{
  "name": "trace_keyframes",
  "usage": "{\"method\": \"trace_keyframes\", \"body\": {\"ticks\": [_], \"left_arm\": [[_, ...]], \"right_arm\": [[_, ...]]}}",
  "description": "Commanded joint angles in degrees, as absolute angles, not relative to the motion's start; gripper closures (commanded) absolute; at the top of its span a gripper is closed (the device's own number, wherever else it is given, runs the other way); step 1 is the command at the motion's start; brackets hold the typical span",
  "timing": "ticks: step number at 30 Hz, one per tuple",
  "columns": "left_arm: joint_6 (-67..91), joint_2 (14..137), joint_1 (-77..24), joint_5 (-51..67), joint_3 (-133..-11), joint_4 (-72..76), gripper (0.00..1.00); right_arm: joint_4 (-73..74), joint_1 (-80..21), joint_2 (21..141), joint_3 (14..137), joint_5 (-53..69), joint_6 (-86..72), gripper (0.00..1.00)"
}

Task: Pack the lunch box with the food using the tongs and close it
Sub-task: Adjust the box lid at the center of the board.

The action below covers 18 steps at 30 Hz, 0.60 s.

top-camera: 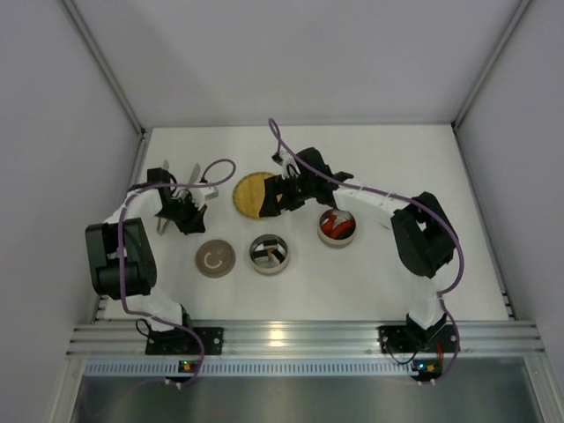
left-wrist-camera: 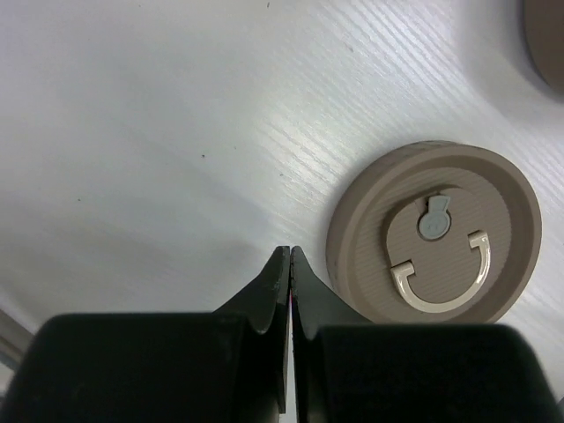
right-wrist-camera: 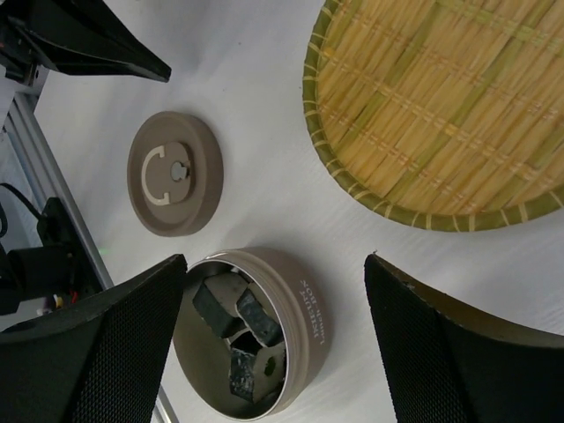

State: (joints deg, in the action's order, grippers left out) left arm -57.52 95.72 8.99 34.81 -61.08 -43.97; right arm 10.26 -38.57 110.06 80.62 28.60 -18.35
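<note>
While the left claw (left-wrist-camera: 289, 256) is clenched, with nothing seen in it, just beside the tan lid (left-wrist-camera: 432, 233) on the bench (left-wrist-camera: 132, 132), the right claw (right-wrist-camera: 275, 259) hangs released beside the open tin (right-wrist-camera: 308, 291) of dark sushi pieces (right-wrist-camera: 236, 310) (the woven plate (right-wrist-camera: 441, 106) is near). The tongs (top-camera: 196, 178) are close by the left claw.

Seen from above, with the open tin (top-camera: 251, 251) on the table (top-camera: 370, 159) as clock centre, the lid (top-camera: 215, 258) lies at 9 o'clock, the woven plate (top-camera: 249, 196) at 12, the second tin (top-camera: 337, 242) at 2, the tongs (top-camera: 195, 179) at 10, and food pieces (right-wrist-camera: 238, 313) lie inside both tins.
</note>
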Motion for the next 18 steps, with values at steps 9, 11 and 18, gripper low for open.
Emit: {"method": "trace_keyframes", "body": {"ticks": [9,11,18], "left_arm": [[-72.56,80.35,8.88,37.35,-56.17,-52.0,0.65],[-79.93,73.87,8.96,36.04,-51.87,-53.87,0.62],[-93.5,68.64,9.4,40.86,-49.48,-66.08,0.76]], "right_arm": [[4.57,-39.55,103.55,79.46,31.38,-16.27,0.21],[6.4,-40.16,102.13,79.45,30.94,-12.93,0.24],[11.16,-44.64,108.19,87.09,30.76,-12.05,0.37]]}}
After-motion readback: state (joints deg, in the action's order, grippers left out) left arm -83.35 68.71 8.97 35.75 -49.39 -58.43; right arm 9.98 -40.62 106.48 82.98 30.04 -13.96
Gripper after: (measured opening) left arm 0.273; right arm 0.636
